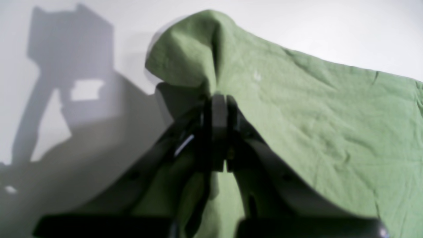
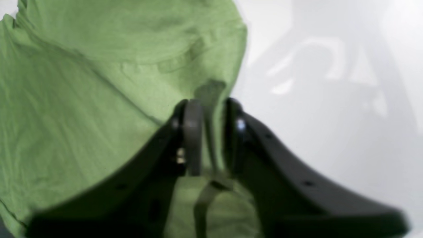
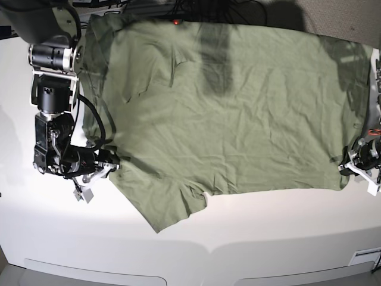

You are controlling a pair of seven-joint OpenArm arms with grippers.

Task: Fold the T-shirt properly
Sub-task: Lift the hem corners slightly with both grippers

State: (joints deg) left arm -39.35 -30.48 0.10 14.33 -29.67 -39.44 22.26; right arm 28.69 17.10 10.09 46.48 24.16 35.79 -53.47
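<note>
The green T-shirt [image 3: 238, 119] lies spread and wrinkled across the white table [image 3: 268, 250], with one sleeve [image 3: 172, 208] pointing to the front. My right gripper [image 3: 114, 162] is at the shirt's left edge. In the right wrist view it [image 2: 209, 104] is closing on a fold of the T-shirt [image 2: 82, 99]. My left gripper [image 3: 348, 162] is at the shirt's right front corner. In the left wrist view it [image 1: 218, 99] is shut on the cloth, and the T-shirt [image 1: 314, 115] rises in a lifted peak above the jaws.
The right arm's black body [image 3: 53, 89] stands over the table's left side, beside the shirt. Dark cables and gear [image 3: 149, 7] run along the back edge. Bare white table lies in front of the shirt, and the front edge [image 3: 208, 268] is near.
</note>
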